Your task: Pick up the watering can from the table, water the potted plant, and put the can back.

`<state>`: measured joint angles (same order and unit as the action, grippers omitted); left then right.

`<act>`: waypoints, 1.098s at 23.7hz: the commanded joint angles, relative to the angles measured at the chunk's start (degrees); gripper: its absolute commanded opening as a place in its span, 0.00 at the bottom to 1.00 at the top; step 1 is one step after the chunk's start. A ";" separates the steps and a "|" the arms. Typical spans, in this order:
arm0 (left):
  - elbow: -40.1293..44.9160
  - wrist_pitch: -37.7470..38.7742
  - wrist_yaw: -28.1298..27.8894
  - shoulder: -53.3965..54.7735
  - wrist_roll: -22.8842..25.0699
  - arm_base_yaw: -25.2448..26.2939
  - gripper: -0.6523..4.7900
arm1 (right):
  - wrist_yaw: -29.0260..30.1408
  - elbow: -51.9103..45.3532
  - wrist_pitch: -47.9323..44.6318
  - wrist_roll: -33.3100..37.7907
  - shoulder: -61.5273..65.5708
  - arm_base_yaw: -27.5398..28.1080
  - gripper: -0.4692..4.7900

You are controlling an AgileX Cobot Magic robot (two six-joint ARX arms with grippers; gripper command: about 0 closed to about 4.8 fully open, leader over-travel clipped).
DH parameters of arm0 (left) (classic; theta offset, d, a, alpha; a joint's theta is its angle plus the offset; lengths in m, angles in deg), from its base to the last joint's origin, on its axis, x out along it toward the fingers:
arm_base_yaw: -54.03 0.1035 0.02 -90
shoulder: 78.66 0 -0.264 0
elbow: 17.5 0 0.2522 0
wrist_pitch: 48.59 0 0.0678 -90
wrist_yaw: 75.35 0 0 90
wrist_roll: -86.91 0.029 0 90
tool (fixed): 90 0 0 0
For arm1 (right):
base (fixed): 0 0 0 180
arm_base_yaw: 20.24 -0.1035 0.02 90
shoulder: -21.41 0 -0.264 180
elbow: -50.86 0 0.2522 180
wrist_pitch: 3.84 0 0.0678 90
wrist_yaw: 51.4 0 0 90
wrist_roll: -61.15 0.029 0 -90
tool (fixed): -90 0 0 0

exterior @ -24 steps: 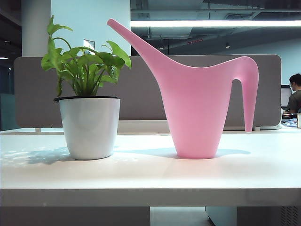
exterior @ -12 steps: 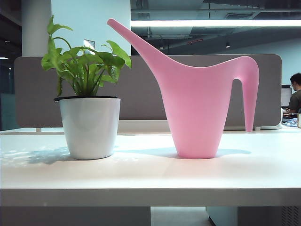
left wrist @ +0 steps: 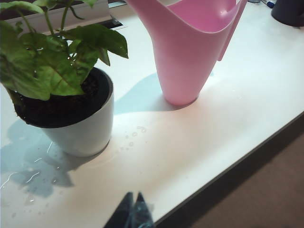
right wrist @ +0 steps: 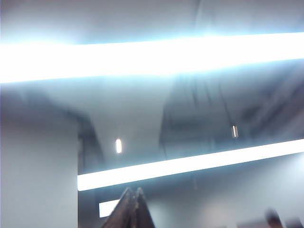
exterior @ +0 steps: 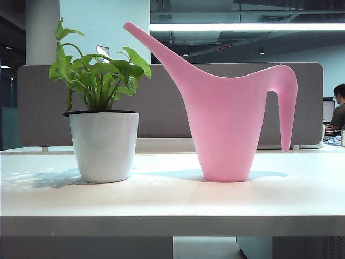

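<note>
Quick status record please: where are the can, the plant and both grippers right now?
watering can: upright on the table, spout toward the plant, not held
potted plant: upright beside the can, apart from it
table surface: water droplets near the pot
left gripper: shut, empty, over the table's front edge
right gripper: shut, empty, pointing at ceiling lights

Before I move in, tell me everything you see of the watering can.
The watering can is smooth pink plastic, seemingly one moulded piece: a body tapering to a narrow base, a long slender spout rising toward the potted plant, and a thin curved handle hanging open-ended on the far side. It stands upright on the white table, apart from the pot. The left wrist view shows its open top; whether it holds water cannot be told. Nothing grips it: the left pincer hangs shut near the table's edge.
</note>
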<state>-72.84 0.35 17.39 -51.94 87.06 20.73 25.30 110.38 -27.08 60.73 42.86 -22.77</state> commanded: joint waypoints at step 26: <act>-0.17 -0.55 -1.51 0.02 -0.15 -0.02 0.13 | 3.76 -13.16 -2.34 0.87 51.89 -5.22 0.14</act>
<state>-72.84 0.37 17.00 -51.92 87.06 20.75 29.34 100.31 -23.43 61.38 96.12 -27.05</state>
